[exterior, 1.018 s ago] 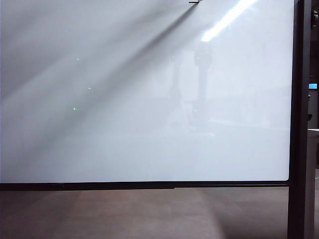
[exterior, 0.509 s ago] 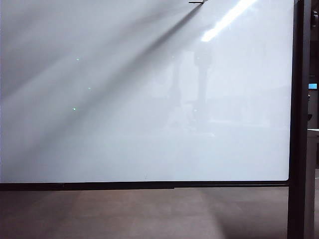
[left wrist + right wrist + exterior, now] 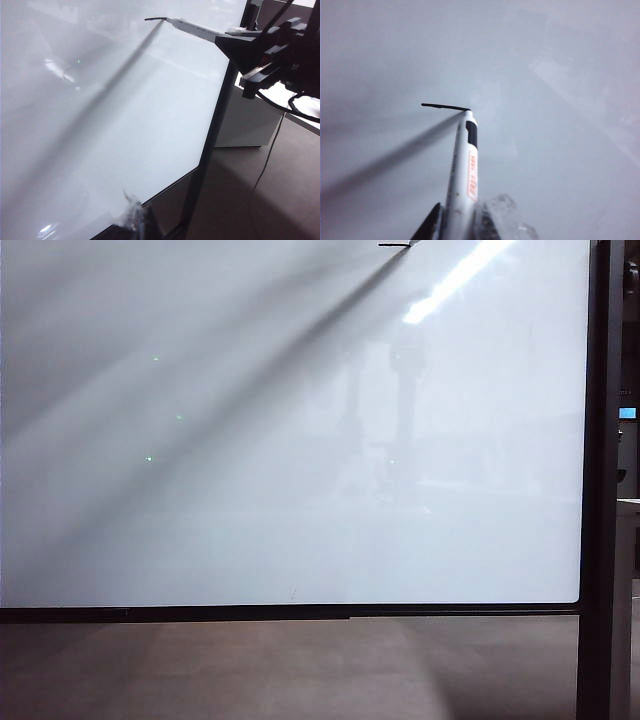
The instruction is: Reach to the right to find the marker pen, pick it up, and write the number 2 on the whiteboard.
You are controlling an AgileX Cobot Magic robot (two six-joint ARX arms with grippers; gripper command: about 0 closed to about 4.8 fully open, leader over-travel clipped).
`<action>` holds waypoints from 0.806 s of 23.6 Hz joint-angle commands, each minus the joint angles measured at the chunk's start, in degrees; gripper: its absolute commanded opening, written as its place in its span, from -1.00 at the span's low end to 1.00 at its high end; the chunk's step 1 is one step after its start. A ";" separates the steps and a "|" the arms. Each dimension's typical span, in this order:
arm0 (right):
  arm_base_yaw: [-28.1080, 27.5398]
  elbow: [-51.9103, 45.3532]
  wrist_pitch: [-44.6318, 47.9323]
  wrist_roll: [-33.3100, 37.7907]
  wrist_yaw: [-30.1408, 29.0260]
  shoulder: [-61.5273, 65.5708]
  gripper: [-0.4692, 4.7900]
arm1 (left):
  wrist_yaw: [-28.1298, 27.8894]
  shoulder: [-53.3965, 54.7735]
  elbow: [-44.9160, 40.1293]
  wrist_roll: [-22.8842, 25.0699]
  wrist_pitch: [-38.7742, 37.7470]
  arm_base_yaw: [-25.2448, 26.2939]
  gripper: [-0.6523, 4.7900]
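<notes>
While the right tool [image 3: 456,220] pinches the marker pen [image 3: 462,175], its tip meets the whiteboard [image 3: 250,520] near the top edge, ending a short black stroke [image 3: 445,106]. Wide blank board lies below. Left tool [image 3: 134,217]: state cannot be told.

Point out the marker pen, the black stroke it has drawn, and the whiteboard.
marker pen [image 3: 464,165]: right wrist view, on its white barrel.
black stroke [image 3: 445,106]: right wrist view, mid-line.
whiteboard [image 3: 250,520]: exterior view, bare white surface.

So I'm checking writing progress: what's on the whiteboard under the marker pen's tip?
One short black stroke lies on the whiteboard, ending at the marker pen tip. The right gripper holds the pen. Whatever ink sits beneath the tip itself is covered; no finished 2 shows.
</notes>
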 commanded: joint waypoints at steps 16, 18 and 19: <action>-0.26 0.37 -2.62 0.44 1.44 0.37 -0.75 | 0.37 -0.07 0.17 0.24 0.33 0.11 -0.78; -0.26 0.37 -2.67 0.50 1.44 0.37 -0.75 | 0.39 -0.07 0.17 0.24 0.33 0.11 -0.78; -0.24 0.37 -2.67 0.50 1.44 0.37 -0.75 | 0.39 -0.07 0.17 0.24 0.33 0.11 -0.78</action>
